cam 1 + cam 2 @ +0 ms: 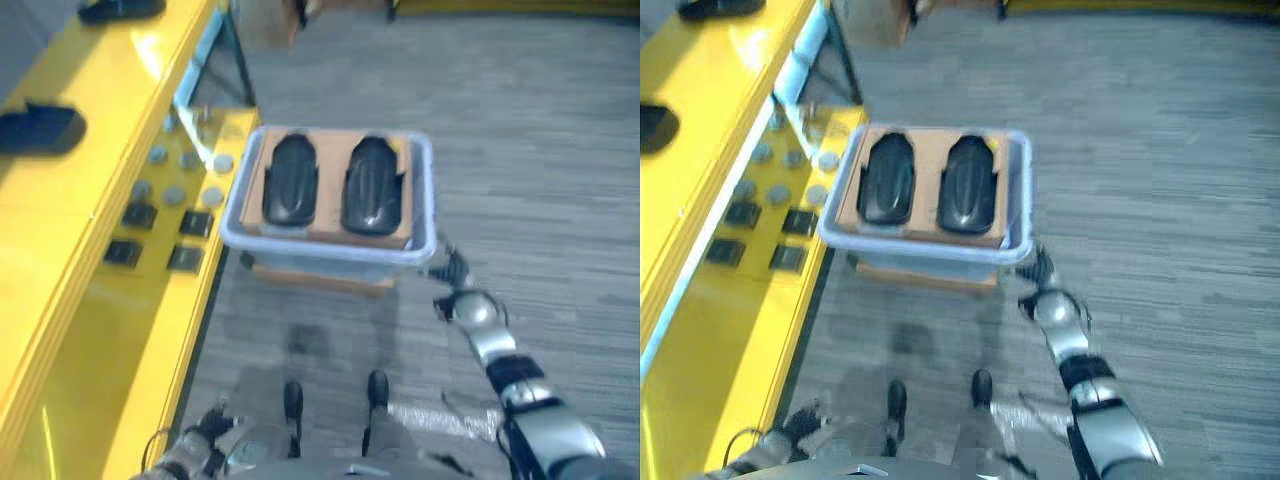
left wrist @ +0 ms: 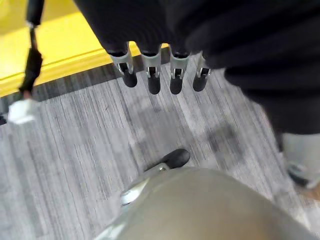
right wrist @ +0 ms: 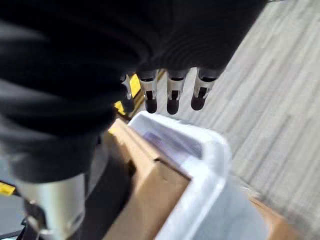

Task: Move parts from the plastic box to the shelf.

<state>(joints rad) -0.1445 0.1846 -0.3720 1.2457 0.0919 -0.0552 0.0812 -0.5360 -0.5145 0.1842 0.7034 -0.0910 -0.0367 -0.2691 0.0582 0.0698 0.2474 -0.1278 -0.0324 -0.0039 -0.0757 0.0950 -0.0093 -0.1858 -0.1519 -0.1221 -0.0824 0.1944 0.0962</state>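
A translucent plastic box [image 1: 322, 249] stands on the grey carpet beside the yellow shelf [image 1: 70, 240]. Inside it, on a cardboard liner [image 3: 150, 187], two black oval parts lie side by side, the left one [image 1: 290, 180] and the right one [image 1: 372, 186]. My right hand [image 1: 455, 280] hovers just off the box's near right corner, open and holding nothing; its fingers [image 3: 170, 97] point over the box rim [image 3: 200, 172]. My left hand [image 1: 205, 432] hangs low by the shelf's front edge, fingers [image 2: 152, 77] straight and empty above the carpet.
The shelf's lower level carries small black square pieces [image 1: 160, 218] and grey discs [image 1: 175, 180]. Dark parts [image 1: 40, 128] lie on the upper level. A brown base [image 1: 320, 278] sits under the box. Open carpet [image 1: 540, 150] stretches to the right.
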